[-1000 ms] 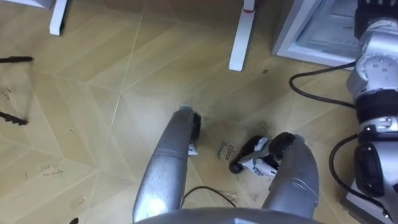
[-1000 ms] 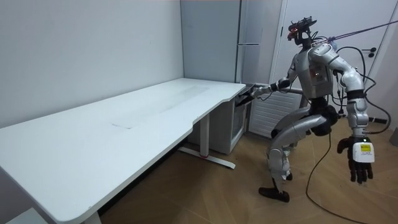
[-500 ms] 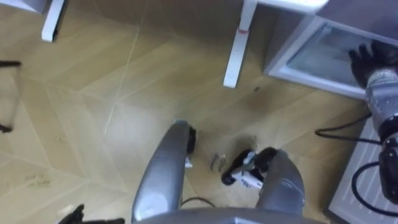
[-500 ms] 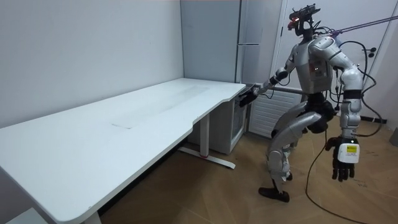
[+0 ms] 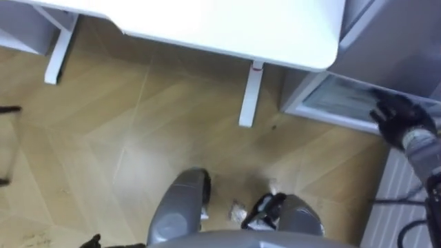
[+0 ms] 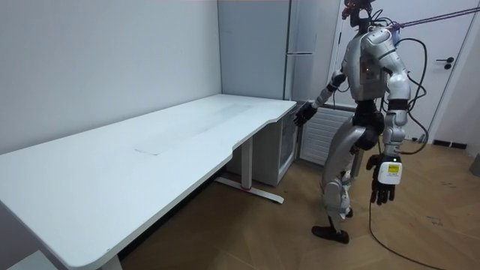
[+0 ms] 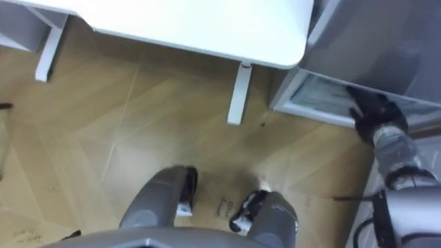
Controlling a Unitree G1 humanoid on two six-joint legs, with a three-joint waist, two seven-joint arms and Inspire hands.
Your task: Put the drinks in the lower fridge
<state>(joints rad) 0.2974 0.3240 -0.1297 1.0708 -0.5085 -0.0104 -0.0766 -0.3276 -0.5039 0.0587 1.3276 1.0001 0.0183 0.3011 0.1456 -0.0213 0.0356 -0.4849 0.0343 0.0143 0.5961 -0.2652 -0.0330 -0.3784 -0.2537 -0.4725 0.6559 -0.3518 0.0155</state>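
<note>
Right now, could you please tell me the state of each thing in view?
Lower fridge: white ribbed door; open or shut unclear.
Right hand: open, empty, reaching toward that fridge.
Left hand: open, empty, hanging by the robot's side.
Tall fridge: upper doors shut.

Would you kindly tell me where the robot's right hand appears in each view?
Left eye view: right hand at the right edge, by the lower fridge.
Right eye view: the hand at right, by the same fridge.
Room view: the hand just right of centre, off the far corner of the white desk.
Shared landmark: that desk corner.
</note>
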